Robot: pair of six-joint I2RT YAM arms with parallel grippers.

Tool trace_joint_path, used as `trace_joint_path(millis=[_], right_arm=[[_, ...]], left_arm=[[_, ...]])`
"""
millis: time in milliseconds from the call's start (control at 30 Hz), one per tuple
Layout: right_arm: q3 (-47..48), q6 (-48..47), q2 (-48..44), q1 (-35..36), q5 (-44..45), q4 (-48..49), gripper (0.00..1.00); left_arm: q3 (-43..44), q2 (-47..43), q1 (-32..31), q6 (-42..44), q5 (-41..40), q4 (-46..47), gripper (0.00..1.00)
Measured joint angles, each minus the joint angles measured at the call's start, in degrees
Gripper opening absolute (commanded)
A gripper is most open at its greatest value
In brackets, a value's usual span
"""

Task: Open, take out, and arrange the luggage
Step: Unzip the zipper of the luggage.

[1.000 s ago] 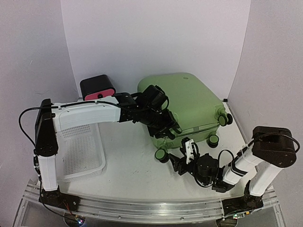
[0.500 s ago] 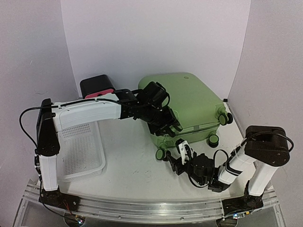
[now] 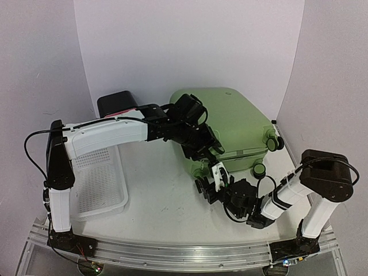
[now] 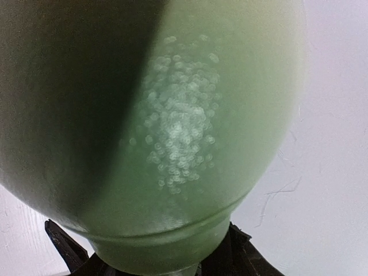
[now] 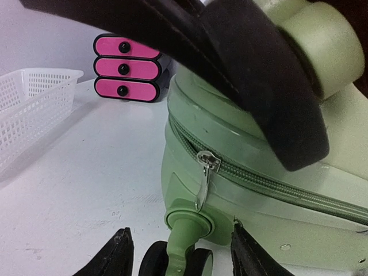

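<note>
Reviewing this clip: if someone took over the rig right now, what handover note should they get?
Left gripper: clamped on the luggage at its near-left corner.
Right gripper: open, fingers either side of a caster wheel, just below the zipper pull.
The luggage lies mid-table, right of the white basket and drawer box.
Done: nothing visible; the zipper stretch in view is closed.
Left: unzip, open, take out the contents, arrange them.

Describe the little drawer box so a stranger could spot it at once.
Start at the big light-green luggage at the back. Just left of it, behind the white basket, sits the drawer box. Only it has three stacked pink fronts, each with a black knob, in a black case.
</note>
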Motion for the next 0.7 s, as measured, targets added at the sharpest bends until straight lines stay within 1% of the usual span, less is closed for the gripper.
trace_joint_path(millis=[167,367,467,567,700], right_arm=[[0.90,-0.28,-0.02,-0.66,0.22,-0.02,0.50],[2.64,-0.87,-0.85,-1.36,0.50,-0.07,0.48],[4.22,-1.11,-0.85,-1.51,0.74,-0.04,0.47],[5.51,-1.33,-0.85,-1.51,1.57,-0.07,0.43],[6.84,-1.60,-0.74,-1.51,3.34,-0.02,0.39]], left_arm=[[0.83,0.00,0.17,-0.42,-0.20,-0.07,0.00],[1.05,0.02,0.15,-0.76,-0.39,-0.09,0.00],[2.82,0.63,0.15,-1.09,-0.59,-1.31,0.00],[4.76,1.27,0.15,-1.42,-1.03,-1.88,0.00],[8.26,2.54,0.15,-1.99,-1.29,-2.60,0.00]])
